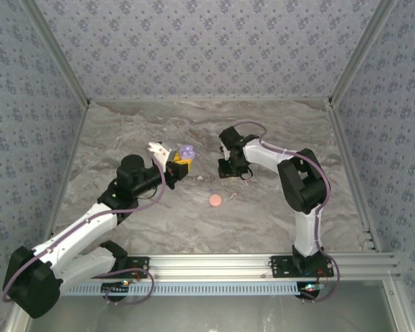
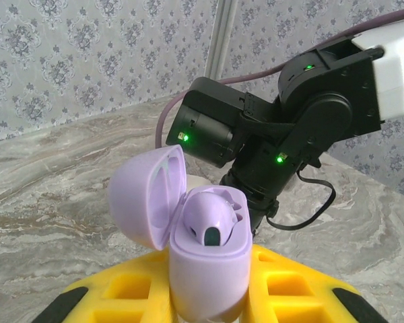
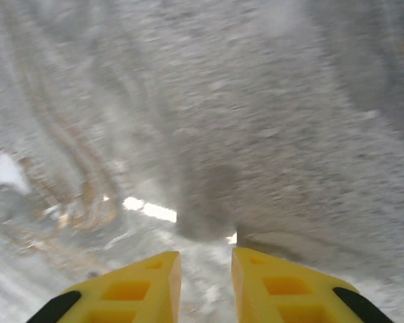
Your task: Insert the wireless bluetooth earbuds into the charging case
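Where the left gripper (image 2: 209,299) occupies the lower edge of the left wrist view, its yellow fingers (image 2: 303,299) are pressed against the body of the lavender charging case (image 2: 209,269), which stands upright with its lid (image 2: 145,198) swung open toward the left of frame. One lavender earbud (image 2: 212,219) sits in a well of the case; whether a second well is filled cannot be told from this angle. Behind the case, at upper right of frame, stands the right arm (image 2: 289,134). In the right wrist view the right gripper (image 3: 205,272) shows its fingers a little apart at the bottom edge, nothing between them, above blurred stone. In the top view the case lies just left of centre and the right gripper just right of centre, apart from it; a pink disc (image 1: 215,200) rests on the table below and between them. Step in hand, as judged: seating the earbuds, one in place. The next move probably calls for the empty right gripper to fetch a remaining earbud and lower it squarely into the free well, the case held steady. The surface is a grey marbled table (image 1: 124,124); blue-grey patterned walls (image 1: 207,41) enclose it at left, top and right of frame
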{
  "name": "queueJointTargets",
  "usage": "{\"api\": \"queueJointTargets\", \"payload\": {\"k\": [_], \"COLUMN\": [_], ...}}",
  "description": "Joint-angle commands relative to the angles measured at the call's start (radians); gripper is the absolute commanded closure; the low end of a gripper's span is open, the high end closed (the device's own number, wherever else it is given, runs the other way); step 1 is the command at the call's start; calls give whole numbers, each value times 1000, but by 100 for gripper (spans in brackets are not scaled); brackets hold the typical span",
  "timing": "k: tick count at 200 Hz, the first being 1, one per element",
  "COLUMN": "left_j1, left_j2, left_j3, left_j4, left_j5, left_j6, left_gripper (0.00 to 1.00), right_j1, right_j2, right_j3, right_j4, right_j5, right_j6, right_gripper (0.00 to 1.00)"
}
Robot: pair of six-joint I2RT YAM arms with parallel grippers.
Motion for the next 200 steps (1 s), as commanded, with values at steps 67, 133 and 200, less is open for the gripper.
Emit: {"api": "queueJointTargets", "payload": {"k": [67, 133, 200], "left_j1": [6, 5, 4], "left_j2": [-3, -4, -3], "left_j3": [7, 7, 5], "left_j4": [38, 37, 37], "left_j5": [11, 13, 14], "left_j6": [6, 5, 3], "left_gripper": [77, 77, 77], "right_j1": [117, 156, 192], "right_j2": [-3, 31, 65], "right_j3": [67, 92, 116], "right_j4": [-95, -138, -169], "right_j5": [-60, 15, 69], "right_j6": [-72, -58, -43], "right_gripper": [61, 61, 61]}}
